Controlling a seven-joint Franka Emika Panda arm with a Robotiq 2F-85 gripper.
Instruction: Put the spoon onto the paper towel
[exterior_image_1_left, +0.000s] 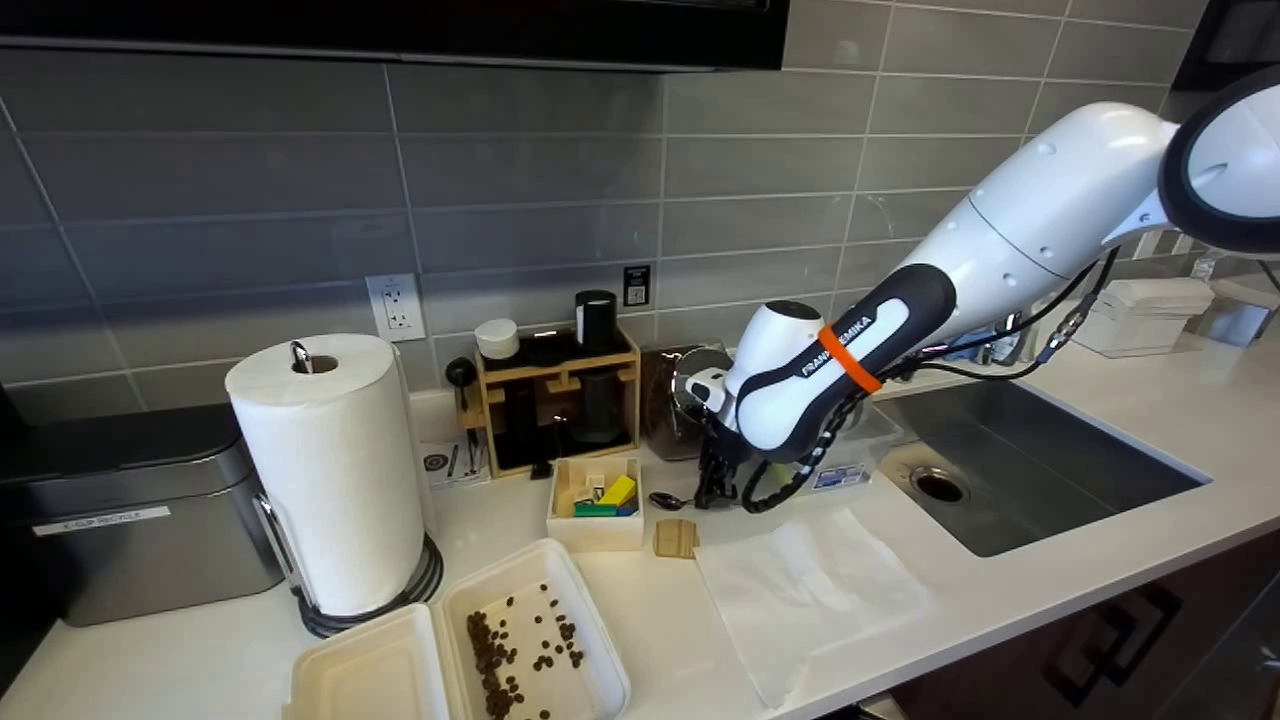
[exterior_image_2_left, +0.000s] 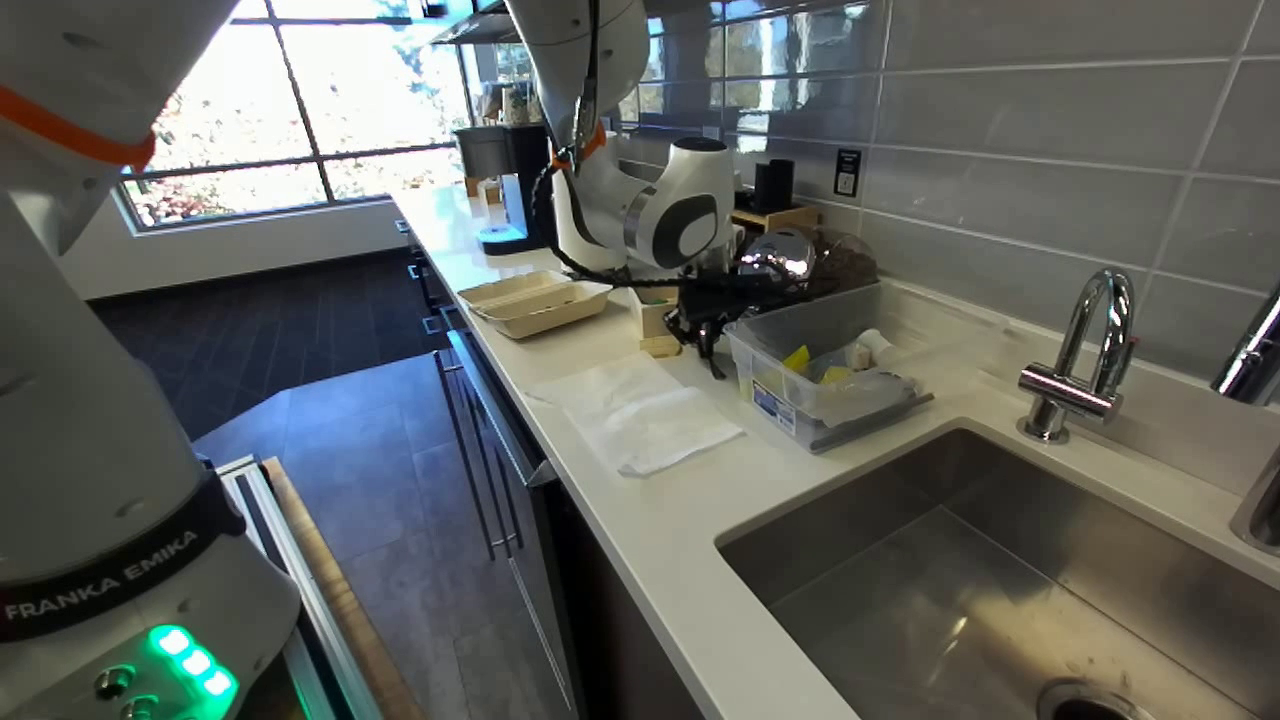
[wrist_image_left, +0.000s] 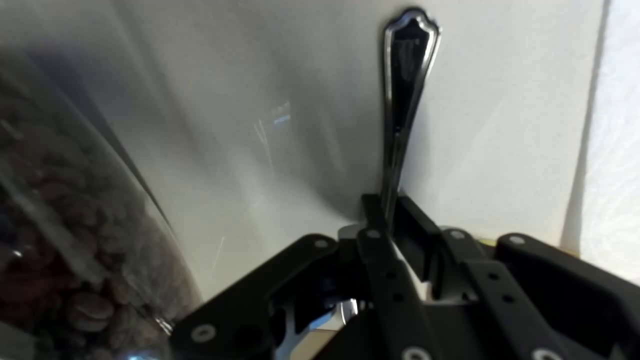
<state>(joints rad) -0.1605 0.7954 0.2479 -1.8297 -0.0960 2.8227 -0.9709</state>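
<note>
Spoon (wrist_image_left: 401, 107) sits apart from the paper towel (exterior_image_1_left: 815, 600), on its side toward the tiled wall (exterior_image_1_left: 750, 160). Gripper (wrist_image_left: 388, 210) pinches the spoon's handle; whether the spoon clears the counter (exterior_image_1_left: 665, 620) cannot be told. Step in hand, as judged: grasp made, placement outstanding. Next move likely calls for: 1) lift; 2) travel to the paper towel's middle; 3) lower; 4) release. The paper towel offers a broad target. Translucent bin (exterior_image_2_left: 775, 405) stands on the paper towel's wall side, near the gripper; brown piece (exterior_image_1_left: 676, 538) sits just beside the paper towel's corner. Sink (exterior_image_1_left: 1060, 470) lies past the opposite side. Counter's front edge runs close; release inboard.
</note>
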